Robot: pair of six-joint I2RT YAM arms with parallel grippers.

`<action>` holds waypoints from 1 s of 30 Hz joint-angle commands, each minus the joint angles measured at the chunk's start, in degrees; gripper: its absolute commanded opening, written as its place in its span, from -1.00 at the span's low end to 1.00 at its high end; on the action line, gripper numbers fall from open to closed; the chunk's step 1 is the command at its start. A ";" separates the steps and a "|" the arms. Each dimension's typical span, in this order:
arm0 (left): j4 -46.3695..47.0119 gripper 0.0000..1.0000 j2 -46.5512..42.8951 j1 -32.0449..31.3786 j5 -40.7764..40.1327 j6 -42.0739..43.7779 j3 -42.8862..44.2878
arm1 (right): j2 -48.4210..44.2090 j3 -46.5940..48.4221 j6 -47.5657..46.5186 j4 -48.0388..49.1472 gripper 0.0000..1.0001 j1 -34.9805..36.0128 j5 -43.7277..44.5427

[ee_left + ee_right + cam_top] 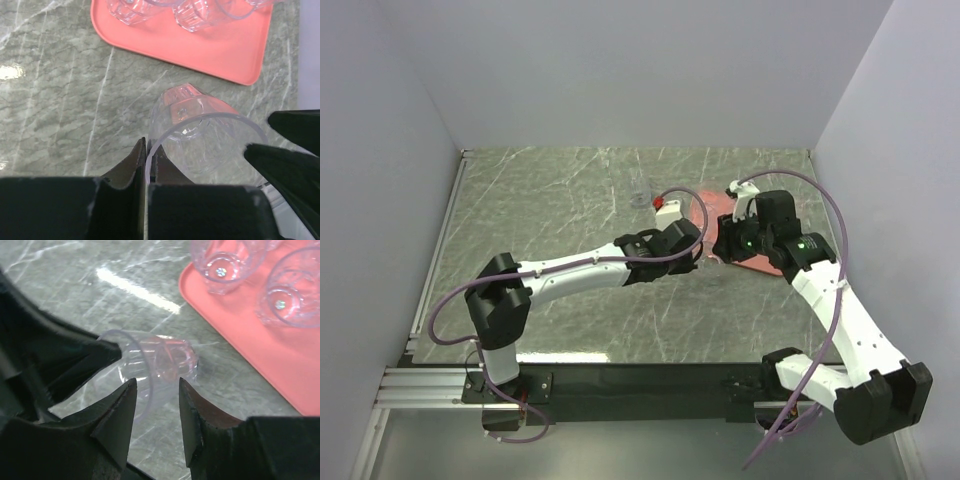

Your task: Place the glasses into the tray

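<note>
One glass (200,135) is tipped on its side, just beside the near edge of the pink tray (225,55). It is not in the tray. Its open mouth points away from the tray and its bottom points toward it. I cannot tell if it rests on the gray table (50,100) or hangs just above it.

Other glasses (192,15) stand inside the tray, near that same edge. In the top view, one more glass (640,197) stands alone on the table, off the left side of the tray. A small red and white thing (661,205) shows just beside it, and it is part of the left gripper.

The left gripper (148,155) has its fingers pressed together on the rim of the tipped glass, one inside and one outside. It pinches the thin wall.

The right gripper (157,385) is right there too, over the edge of the tray. Its fingers (125,410) are spread partway, with the tipped glass seen in the gap between them. I cannot tell if they touch it.
</note>
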 commanded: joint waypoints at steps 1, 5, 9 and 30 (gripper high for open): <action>1.85 -0.99 -1.05 -0.97 -2.40 -2.16 3.55 | 0.92 1.37 1.54 2.03 -0.12 1.30 6.51; 2.81 -0.99 -1.31 -1.24 -2.23 -2.17 3.11 | 1.36 0.76 0.84 2.11 -0.23 2.01 8.36; 3.17 -0.94 -1.58 -1.33 -1.97 -1.73 2.93 | 1.54 0.32 -0.21 2.55 -0.48 2.45 11.95; 21.79 0.18 -14.14 -1.24 6.47 7.76 -12.53 | 1.98 1.37 -16.91 -3.07 -1.00 -8.00 -9.74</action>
